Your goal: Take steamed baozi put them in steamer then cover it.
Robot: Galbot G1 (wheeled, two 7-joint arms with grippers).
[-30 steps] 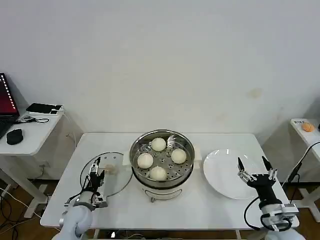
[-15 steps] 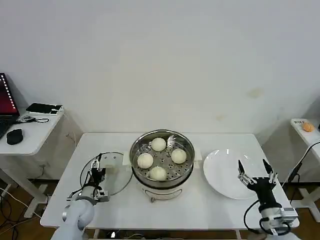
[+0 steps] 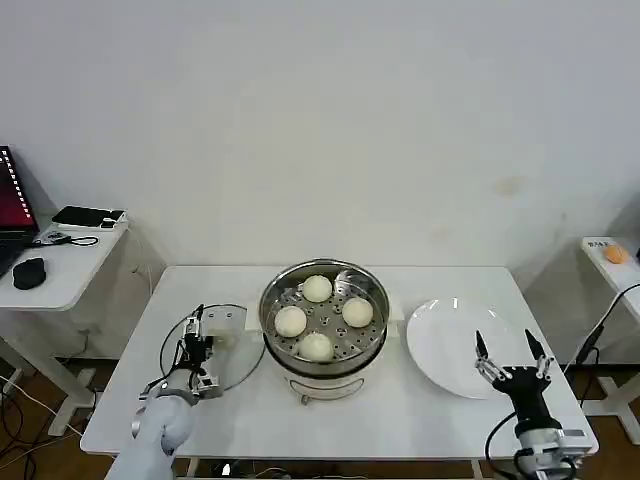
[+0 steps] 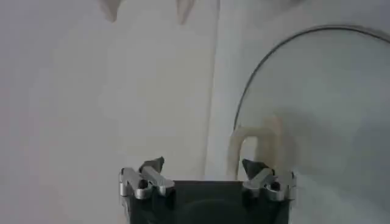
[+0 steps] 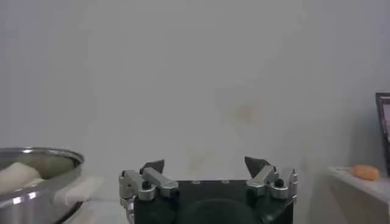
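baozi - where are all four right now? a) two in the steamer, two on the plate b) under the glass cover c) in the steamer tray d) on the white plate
c: all four steamed baozi sit on the perforated tray of the steamer, the plate is bare, and the cover lies on the table left of the pot.

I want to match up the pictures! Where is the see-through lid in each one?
Head view: the glass lid lies flat on the table, left of the steamer, with the left gripper over it.
Left wrist view: its rim curves across the picture, cream handle just beyond the open fingers.
Right wrist view: no lid.
Shared landmark: the lid's cream handle.
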